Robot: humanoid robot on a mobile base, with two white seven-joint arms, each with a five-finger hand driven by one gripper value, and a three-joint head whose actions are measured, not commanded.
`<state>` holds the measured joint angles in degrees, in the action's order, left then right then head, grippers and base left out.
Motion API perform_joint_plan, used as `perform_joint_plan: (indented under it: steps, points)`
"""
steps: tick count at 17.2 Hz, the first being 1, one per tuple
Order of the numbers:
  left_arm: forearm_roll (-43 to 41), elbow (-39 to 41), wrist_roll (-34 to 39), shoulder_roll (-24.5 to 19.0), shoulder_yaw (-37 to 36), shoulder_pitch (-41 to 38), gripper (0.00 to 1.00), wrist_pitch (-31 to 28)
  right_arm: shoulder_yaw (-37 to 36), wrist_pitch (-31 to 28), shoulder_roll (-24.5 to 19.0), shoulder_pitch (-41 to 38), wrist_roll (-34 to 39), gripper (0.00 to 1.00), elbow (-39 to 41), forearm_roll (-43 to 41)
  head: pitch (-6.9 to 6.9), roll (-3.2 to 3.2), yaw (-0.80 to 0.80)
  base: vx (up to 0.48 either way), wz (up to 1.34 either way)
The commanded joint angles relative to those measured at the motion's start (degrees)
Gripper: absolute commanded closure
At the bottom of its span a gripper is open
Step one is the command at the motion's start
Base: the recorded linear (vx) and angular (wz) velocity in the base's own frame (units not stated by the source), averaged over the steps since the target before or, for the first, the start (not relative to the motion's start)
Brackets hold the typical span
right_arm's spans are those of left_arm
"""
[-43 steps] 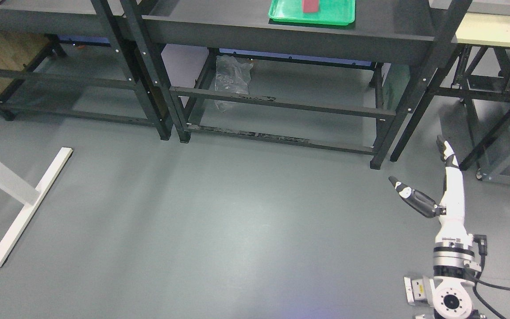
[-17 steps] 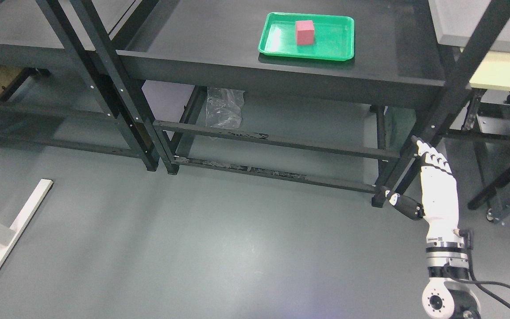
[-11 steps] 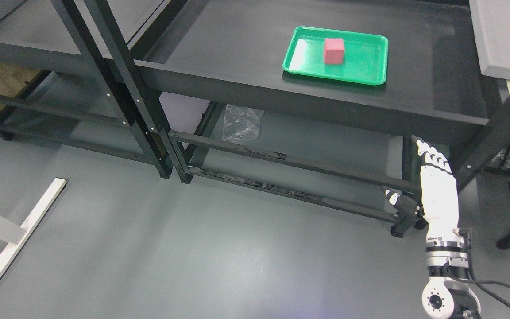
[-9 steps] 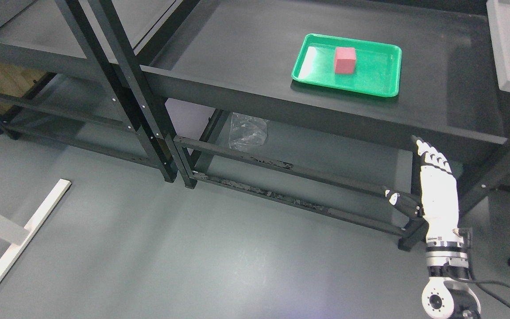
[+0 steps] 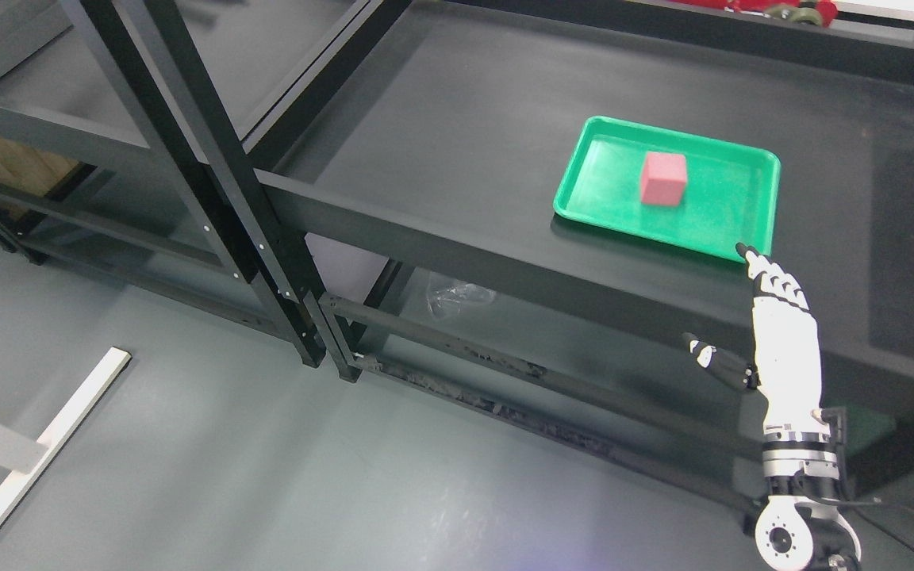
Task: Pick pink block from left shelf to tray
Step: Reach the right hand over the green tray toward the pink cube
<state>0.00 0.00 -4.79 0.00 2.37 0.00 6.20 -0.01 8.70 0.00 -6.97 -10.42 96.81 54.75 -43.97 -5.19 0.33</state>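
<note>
Since the earlier pictures the whole view has shifted, so it is my head camera that moved and not the things: the shelf now fills the upper right of the frame and I look down on its top more steeply, while the right hand [image 5: 774, 349] keeps almost the same place at the lower right.

I see the pink block [image 5: 662, 178] as a small cube, plain pink-red, with flat faces and slightly blurred edges. It sits upright inside the green tray [image 5: 750, 212], a little left of the tray's middle and apart from all its rims. I find no label, brand or writing on the block or on the tray (nothing readable anywhere in the frame).

The tray lies flat on the dark shelf surface [image 5: 457, 135], in the upper right part of the picture.

My right hand is open and holds nothing: the fingers [image 5: 774, 287] are stretched straight and together, pointing up in the frame, and the thumb sticks out to the left. In the picture its fingertips reach the near right corner of the tray; whether they touch it I cannot tell. The block is well apart from the hand, up and to the left of it.
</note>
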Motion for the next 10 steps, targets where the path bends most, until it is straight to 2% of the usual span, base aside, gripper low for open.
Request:
perform_joint_plan:
  steps: [1, 10]
  points:
    - [-0.09, 1.0, -0.05, -1.0, 0.0, 1.32, 0.0, 0.04, 0.18, 0.0, 1.0, 0.02, -0.04, 0.0, -0.22, 0.01, 0.0, 0.0, 0.0, 0.306, 0.12]
    - [-0.09, 1.0, -0.05, -1.0, 0.0, 1.32, 0.0, 0.04, 0.36, -0.35, 1.0, 0.11, 0.75, 0.01, -1.53, 0.01, 0.0, 0.0, 0.0, 0.297, 0.04]
